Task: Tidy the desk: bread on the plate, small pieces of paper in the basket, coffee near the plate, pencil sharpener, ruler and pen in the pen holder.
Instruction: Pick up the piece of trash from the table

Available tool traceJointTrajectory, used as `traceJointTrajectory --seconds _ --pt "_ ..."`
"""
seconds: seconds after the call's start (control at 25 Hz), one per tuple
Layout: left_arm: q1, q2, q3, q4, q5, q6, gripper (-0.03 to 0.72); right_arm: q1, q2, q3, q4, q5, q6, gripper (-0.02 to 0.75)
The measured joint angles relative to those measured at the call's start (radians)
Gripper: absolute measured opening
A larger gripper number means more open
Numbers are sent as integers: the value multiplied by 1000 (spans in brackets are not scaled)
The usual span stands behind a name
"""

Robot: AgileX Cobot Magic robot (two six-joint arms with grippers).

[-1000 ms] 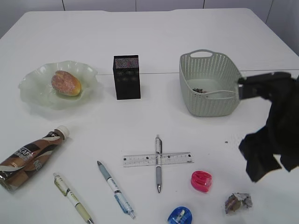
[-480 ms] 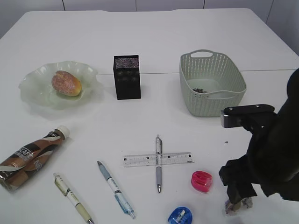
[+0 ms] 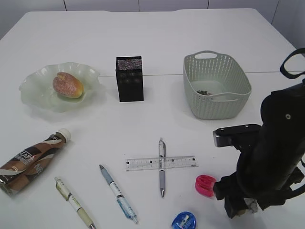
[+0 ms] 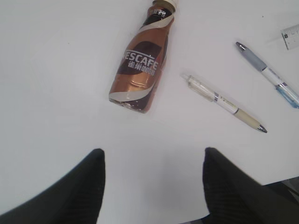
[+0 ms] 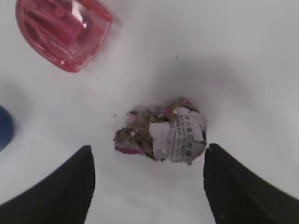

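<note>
While the right gripper (image 5: pixel 147 182) hangs low over the crumpled paper ball (image 5: pixel 162 134), its two dark fingers (image 5: pixel 63 186) stand spread to either side of the wad with white table (image 3: pixel 190 28) showing between each finger and the paper, so nothing is pinched. Tiny print shows on one scrap of the ball, too small to read. Just beside the paper ball, toward the ruler, lies the pink pencil sharpener (image 3: pixel 205 185), and the blue pencil sharpener (image 3: pixel 183 220) sits a little further out from the ball at the near edge.

Well apart from the paper ball, on the far side of the desk, the coffee bottle (image 4: pixel 140 70) lies on its side; its brown label reads "NESCAFE", with smaller characters beneath that I cannot make out. The left gripper (image 4: pixel 152 186) hovers over bare table near the bottle's base, fingers apart, holding nothing.

Taking the black mesh pen holder (image 3: pixel 129 78) as the mark: the green plate (image 3: pixel 33 93) with the bread (image 3: pixel 67 85) on it lies to its left, and the grey-green basket (image 3: pixel 217 86), with a few dark scraps inside, to its right. Nearer than the holder, the clear ruler (image 3: pixel 178 162) lies flat with a grey pen (image 3: pixel 161 167) across it. Two more pens, one blue-tipped (image 3: pixel 118 193) and one cream (image 3: pixel 74 202), lie between the ruler and the bottle.
</note>
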Motion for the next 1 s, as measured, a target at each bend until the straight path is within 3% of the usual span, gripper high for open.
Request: traceJointTrajectory --seconds 0.64,1.0 --pt "0 0 0 0 -7 0 479 0 66 0 -1 -81 14 524" --pt "0 0 0 0 -22 0 479 0 91 0 -2 -80 17 326"
